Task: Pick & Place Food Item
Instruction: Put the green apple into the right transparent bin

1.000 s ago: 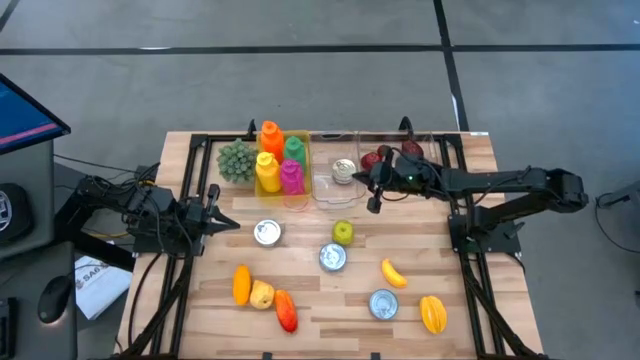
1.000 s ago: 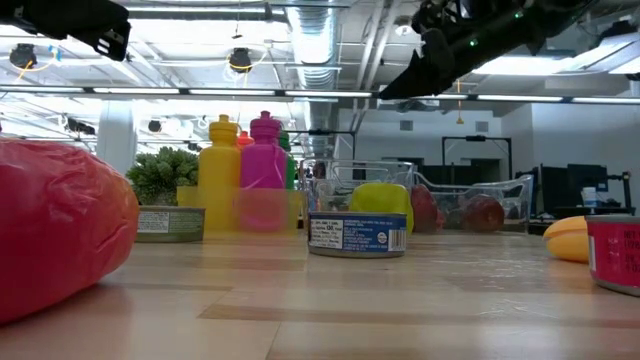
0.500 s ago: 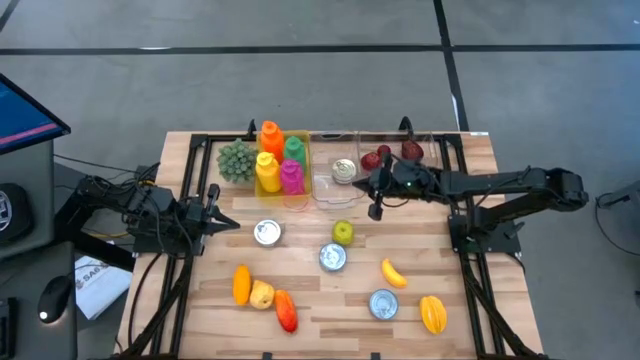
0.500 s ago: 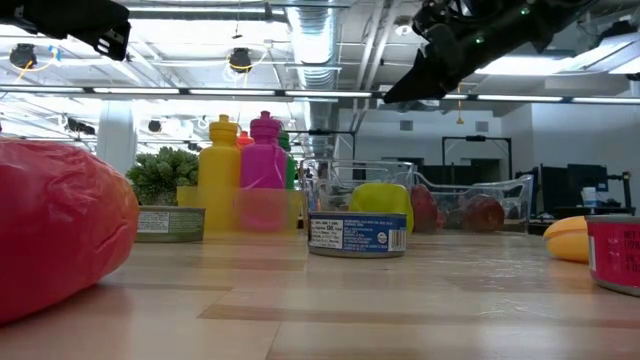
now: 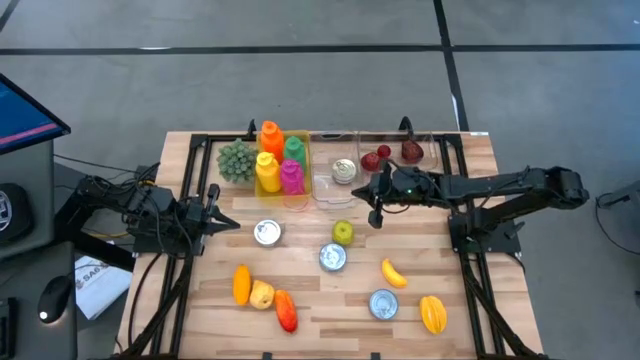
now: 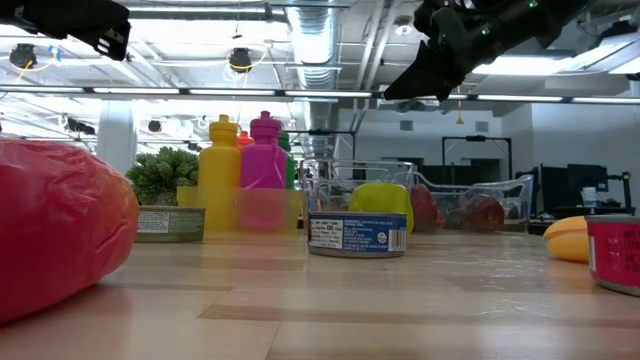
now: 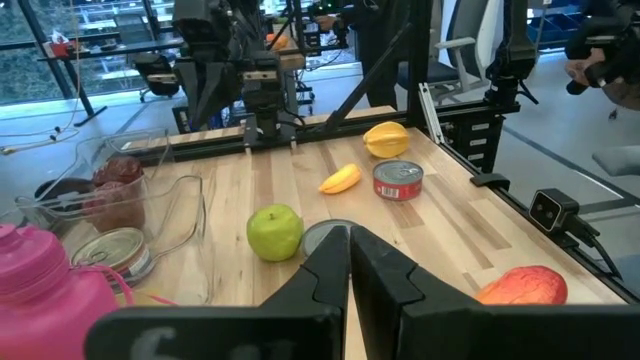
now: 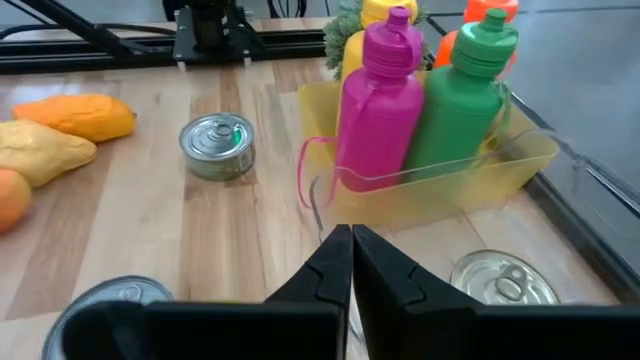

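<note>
My right gripper (image 5: 375, 213) hangs shut and empty above the table's middle, just near of the clear bins; in its wrist view (image 8: 351, 236) it looks toward the yellow bin of bottles (image 8: 430, 150). A green apple (image 5: 342, 232) rests on the wood close to it, toward the near left. My left gripper (image 5: 228, 222) waits shut at the table's left, and its wrist view (image 7: 349, 236) also shows the apple (image 7: 275, 232). A small banana (image 5: 393, 272), a yellow fruit (image 5: 432, 313), an orange fruit (image 5: 241, 284), a pear (image 5: 262, 294) and a red pepper (image 5: 286, 310) lie near the front.
Three cans stand loose on the table (image 5: 267, 232), (image 5: 332, 257), (image 5: 383, 303). At the back stand a clear bin with a can (image 5: 340, 172), a clear bin with red items (image 5: 392, 155), and a green leafy vegetable (image 5: 237, 160). Black frame rails (image 5: 195, 180) run along both sides.
My right gripper has swung a little toward the table's near edge, away from the clear bins and closer to the apple, staying shut and high above the table.
</note>
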